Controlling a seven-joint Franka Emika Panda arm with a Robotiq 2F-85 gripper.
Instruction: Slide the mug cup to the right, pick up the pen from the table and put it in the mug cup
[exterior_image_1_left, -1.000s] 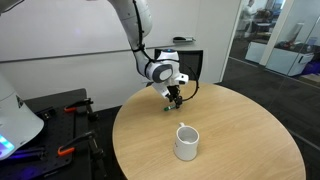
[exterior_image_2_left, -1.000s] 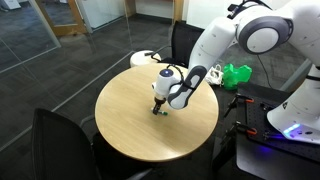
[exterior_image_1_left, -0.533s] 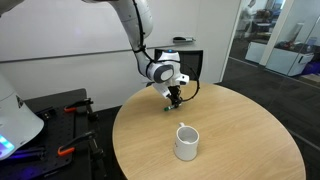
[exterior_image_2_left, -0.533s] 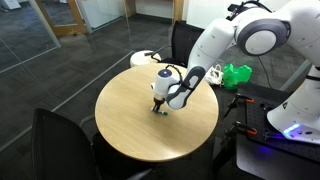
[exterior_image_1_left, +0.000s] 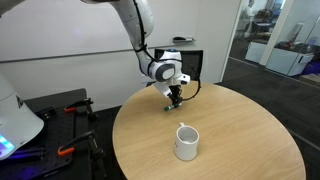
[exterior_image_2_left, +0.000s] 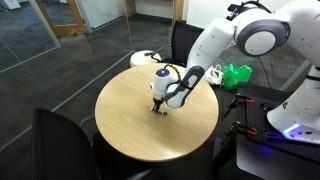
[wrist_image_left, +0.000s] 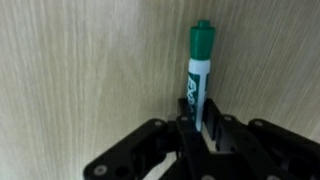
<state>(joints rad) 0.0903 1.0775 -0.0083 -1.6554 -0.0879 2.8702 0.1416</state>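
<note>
The pen (wrist_image_left: 198, 72), green-capped with a whitish barrel, lies flat on the light wood table (exterior_image_1_left: 245, 125) near its middle. My gripper (wrist_image_left: 198, 126) points straight down at it, and the two black fingers press against the barrel's lower end from both sides. Both exterior views show the gripper (exterior_image_1_left: 173, 100) (exterior_image_2_left: 159, 108) low on the tabletop (exterior_image_2_left: 125, 120), with a speck of green at its tip. The white mug cup (exterior_image_1_left: 186, 142) stands upright and apart from it, nearer the table's front edge, with its opening facing up.
A black chair (exterior_image_1_left: 192, 63) stands behind the table, and another dark chair (exterior_image_2_left: 60, 140) at its near side. A green object (exterior_image_2_left: 237, 74) and a white robot base (exterior_image_1_left: 15, 120) sit beside the table, the base on a dark stand.
The jaws have drawn in from wide apart until they meet the pen's barrel. The arm, the pen and the mug cup have stayed in place.
</note>
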